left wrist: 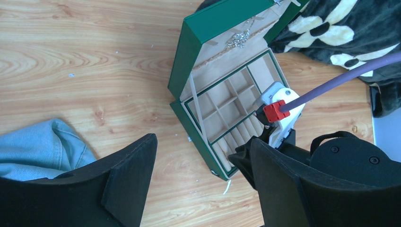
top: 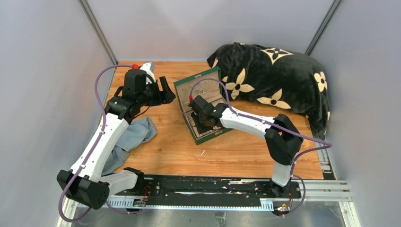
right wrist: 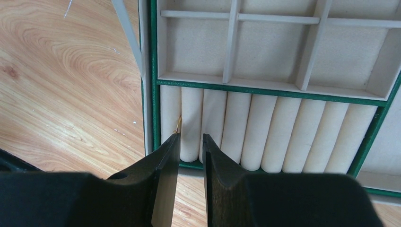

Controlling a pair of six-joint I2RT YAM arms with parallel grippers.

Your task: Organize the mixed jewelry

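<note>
The right gripper [right wrist: 190, 137] hangs over the open box [top: 210, 137], its jaws a narrow slit apart with nothing between them. Its tips are at the row of rolls [right wrist: 265, 132] along the box's front edge. A gold glint, apparently the ring [right wrist: 178, 124], shows in the slot between the two rolls at the box's left end, right against one fingertip. The silvery cluster [left wrist: 238, 40] sits in the raised lid [left wrist: 179, 66] at the back of the box. The left gripper [left wrist: 201, 142] waits to the left of the box, spread wide and empty.

The ring looks only lightly seated. With the fingertip touching it, a careless lift could drag it out of the slot or flick it onto the wood beside the box, where so small a piece would be hard to recover. If the jaws closed here they would likely pinch a roll, not the ring. A left gripper swinging inward could also knock the lid down onto the right arm.
</note>
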